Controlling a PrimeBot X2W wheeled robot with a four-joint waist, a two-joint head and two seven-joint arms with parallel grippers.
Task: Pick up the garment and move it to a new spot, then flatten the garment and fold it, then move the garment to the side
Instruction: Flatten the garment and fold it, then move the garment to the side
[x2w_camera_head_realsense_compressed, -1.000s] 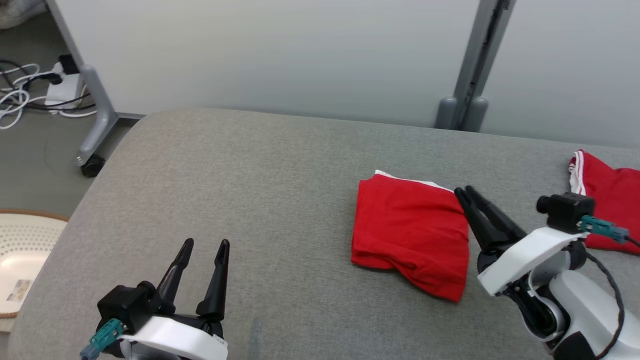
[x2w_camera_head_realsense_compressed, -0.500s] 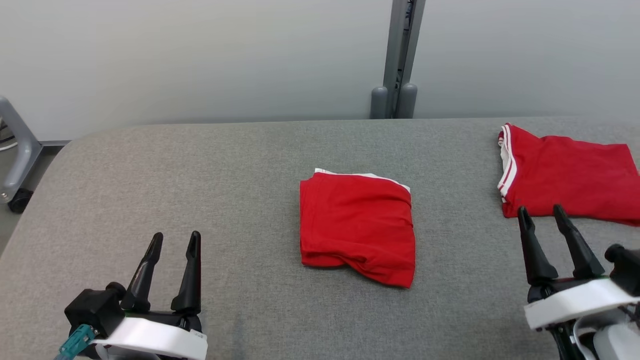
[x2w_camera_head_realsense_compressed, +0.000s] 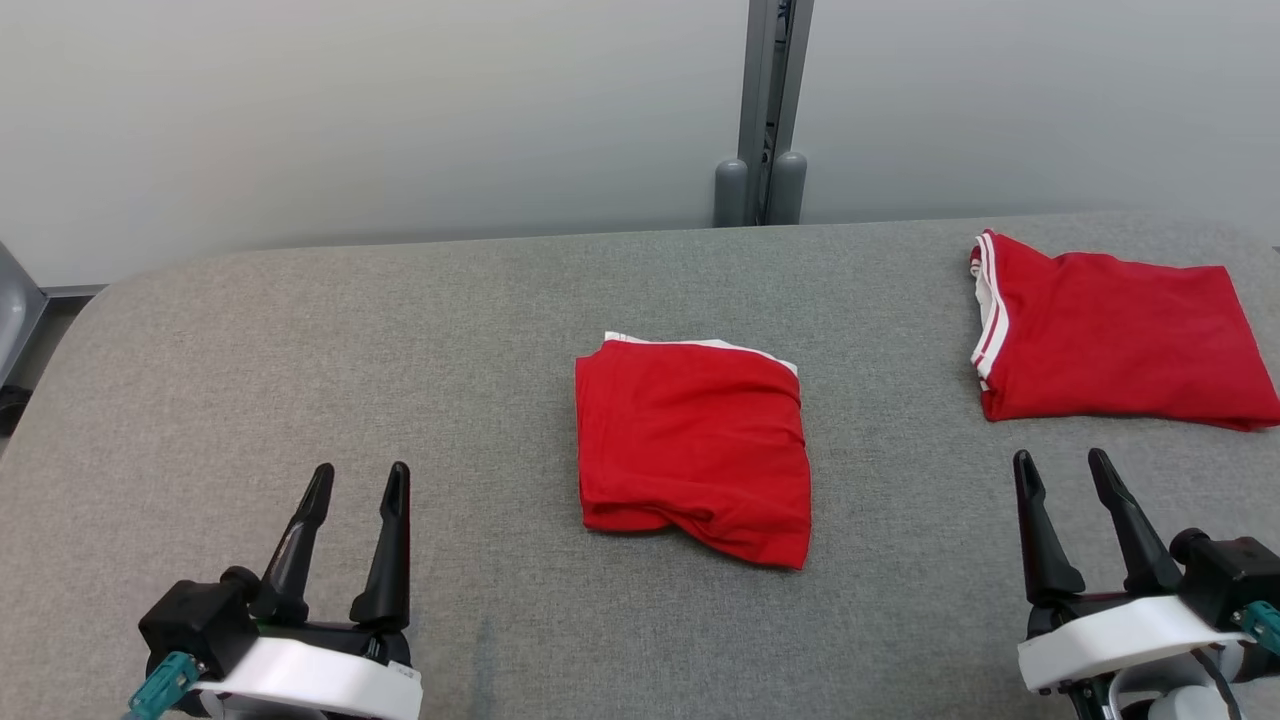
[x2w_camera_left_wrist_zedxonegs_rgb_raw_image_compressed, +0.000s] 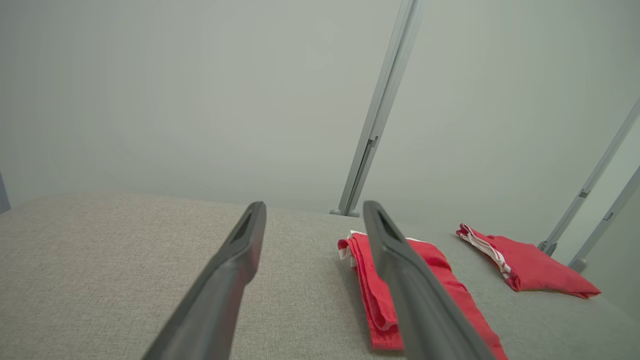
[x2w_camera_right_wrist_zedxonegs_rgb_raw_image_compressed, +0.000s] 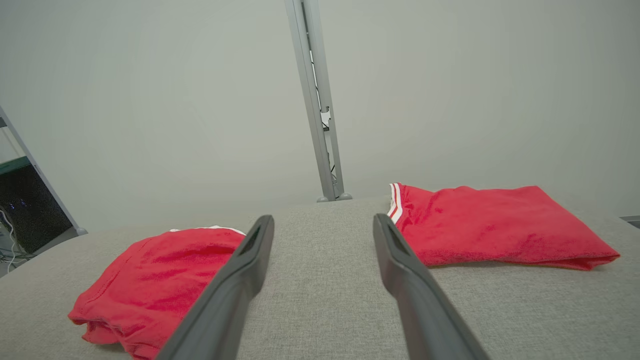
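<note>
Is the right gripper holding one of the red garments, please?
No, the right gripper sits open, clear of the middle garment and the striped garment.

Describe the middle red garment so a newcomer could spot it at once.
On the grey padded table, straight in front of the grey upright post, lies a folded red garment. Unlike the other red garment at the right, it shows no striped collar, only a thin white edge along its far side.

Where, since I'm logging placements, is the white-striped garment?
Head view: the white-striped garment lies far right on the grey surface, beyond the right gripper, right of the centre garment.
</note>
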